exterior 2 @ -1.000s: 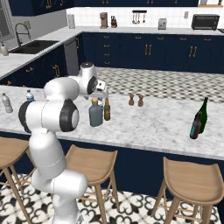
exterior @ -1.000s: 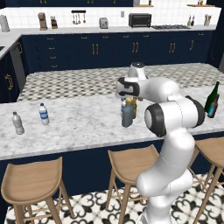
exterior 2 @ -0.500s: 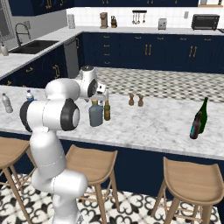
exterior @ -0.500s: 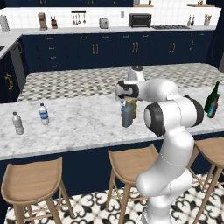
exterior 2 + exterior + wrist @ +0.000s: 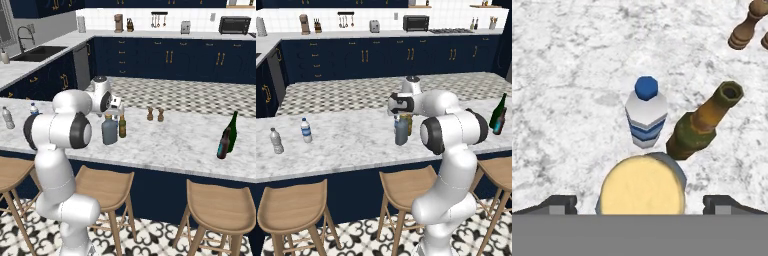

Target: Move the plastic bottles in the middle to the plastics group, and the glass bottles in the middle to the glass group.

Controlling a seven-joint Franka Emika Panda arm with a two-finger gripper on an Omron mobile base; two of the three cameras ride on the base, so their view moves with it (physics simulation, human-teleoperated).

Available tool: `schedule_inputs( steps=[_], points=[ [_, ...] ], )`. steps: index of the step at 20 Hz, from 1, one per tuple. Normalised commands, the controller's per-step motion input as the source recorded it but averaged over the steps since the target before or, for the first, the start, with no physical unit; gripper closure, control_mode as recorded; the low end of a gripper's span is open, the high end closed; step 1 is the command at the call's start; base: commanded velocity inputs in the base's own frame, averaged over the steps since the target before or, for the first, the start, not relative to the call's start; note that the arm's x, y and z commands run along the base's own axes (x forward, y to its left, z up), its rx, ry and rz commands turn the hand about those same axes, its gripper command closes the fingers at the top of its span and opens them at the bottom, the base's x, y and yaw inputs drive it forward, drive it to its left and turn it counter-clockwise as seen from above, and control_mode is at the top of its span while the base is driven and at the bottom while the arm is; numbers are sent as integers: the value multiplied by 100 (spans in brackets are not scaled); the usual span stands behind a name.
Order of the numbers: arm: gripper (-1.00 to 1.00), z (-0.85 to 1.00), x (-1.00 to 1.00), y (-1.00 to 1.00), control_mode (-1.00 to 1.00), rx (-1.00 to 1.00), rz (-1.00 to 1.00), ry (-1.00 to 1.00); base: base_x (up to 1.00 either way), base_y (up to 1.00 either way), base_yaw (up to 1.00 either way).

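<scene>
Gripper (image 5: 640, 202) fully open, empty, poised above squat grey-blue bottle (image 5: 109, 131); tan cap (image 5: 643, 186) centred between fingertips (image 5: 559, 204). Bottle mid-counter, just beside olive-brown bottle (image 5: 701, 122) and blue-label water bottle (image 5: 645, 117). Descend straight, avoiding 2 neighbours. Versus earlier frame: arm barely shifted.

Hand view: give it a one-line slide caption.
Open claw hovering above the tan-capped bottle, with a blue-capped water bottle and a brown bottle just beyond.

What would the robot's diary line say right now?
gripper: jaws open, above squat bottle | held: nothing | beside it: water bottle, olive-brown bottle
</scene>
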Motion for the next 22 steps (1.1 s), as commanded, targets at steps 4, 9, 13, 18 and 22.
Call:
schedule_inputs(
  steps=[4, 9, 13, 18, 22],
  points=[
    [-100, -3, 5, 0, -100, 0, 0, 0, 0, 0, 0],
    [-100, -14, 1, 0, -100, 0, 0, 0, 0, 0, 0],
    [100, -6, 0, 0, -100, 0, 0, 0, 0, 0, 0],
    [100, 2, 0, 0, -100, 0, 0, 0, 0, 0, 0],
    [100, 25, -30, 0, -100, 0, 0, 0, 0, 0, 0]
  ],
)
